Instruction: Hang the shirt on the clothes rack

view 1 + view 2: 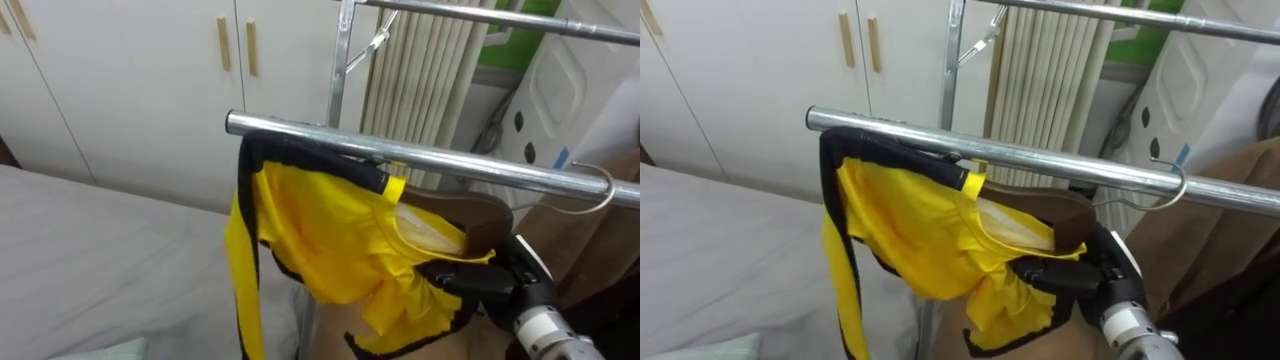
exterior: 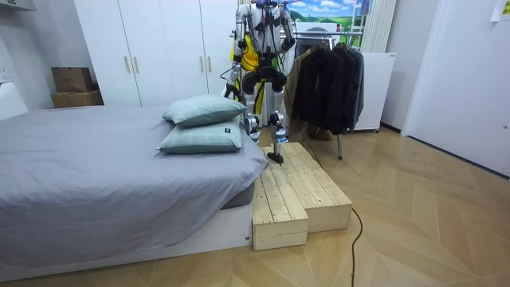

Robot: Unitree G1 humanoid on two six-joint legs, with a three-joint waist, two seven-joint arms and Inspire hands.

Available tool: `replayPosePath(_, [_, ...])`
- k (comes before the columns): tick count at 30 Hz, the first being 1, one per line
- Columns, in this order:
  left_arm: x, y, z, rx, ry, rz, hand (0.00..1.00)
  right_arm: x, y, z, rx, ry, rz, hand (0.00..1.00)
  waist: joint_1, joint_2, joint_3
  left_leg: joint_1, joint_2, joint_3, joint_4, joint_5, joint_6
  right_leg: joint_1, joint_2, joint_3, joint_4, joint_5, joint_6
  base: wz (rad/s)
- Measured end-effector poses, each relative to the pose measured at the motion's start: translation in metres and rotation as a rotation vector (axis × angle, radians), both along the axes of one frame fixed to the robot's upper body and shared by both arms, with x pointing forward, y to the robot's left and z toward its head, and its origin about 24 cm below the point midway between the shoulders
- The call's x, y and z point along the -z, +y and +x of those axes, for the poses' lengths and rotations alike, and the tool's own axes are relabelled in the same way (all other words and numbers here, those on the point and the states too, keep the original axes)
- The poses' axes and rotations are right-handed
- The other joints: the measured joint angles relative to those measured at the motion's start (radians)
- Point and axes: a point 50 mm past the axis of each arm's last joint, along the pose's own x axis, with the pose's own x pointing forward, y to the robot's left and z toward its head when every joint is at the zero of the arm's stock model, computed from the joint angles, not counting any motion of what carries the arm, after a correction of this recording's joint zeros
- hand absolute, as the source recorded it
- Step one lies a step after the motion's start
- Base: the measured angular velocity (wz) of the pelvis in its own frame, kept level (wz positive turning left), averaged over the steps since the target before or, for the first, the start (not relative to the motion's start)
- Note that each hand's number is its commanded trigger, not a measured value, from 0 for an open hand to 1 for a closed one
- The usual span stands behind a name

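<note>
One yellow shirt (image 1: 310, 235) with black trim sits on a wooden hanger (image 1: 485, 215), just under the metal rail (image 1: 430, 160). The hanger hook (image 1: 597, 195) looks looped over the rail. Right hand (image 1: 490, 283) has its fingers closed at the hanger's middle, by the shirt's neckline. Robot stands on the wooden platform (image 2: 299, 191) beside the bed (image 2: 96, 175).

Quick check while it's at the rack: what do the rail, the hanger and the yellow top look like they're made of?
Rail: bare metal, probably steel tube; it is silvery with bright glints.
Hanger: looks like brown wood with a smooth, matte body, and a thin metal wire hook.
Yellow top: thin, synthetic-looking cloth with a slight sheen, soft folds and black trim.
</note>
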Motion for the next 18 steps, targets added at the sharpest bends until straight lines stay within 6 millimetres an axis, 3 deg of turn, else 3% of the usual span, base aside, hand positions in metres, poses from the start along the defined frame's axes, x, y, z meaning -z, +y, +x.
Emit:
replayPosePath(4, [0.001,0.0,-0.002,-0.003,0.01,0.0,0.0,0.005,-0.002,-0.002,0.009,0.018,0.0,0.0,-0.002,-0.001,-0.0059,0.004,0.0,0.001,0.0,0.0,0.0,0.004,0.0,0.0,-0.001,0.0,0.0,0.0])
replayPosePath(18, [0.001,0.002,-0.007,-0.021,0.03,0.006,0.0,0.01,-0.012,-0.007,0.035,0.041,-0.087,0.0,-0.014,-0.002,-0.0072,0.004,0.0,0.003,0.0,0.0,0.0,0.003,0.001,0.001,-0.001,0.0,0.0,0.0])
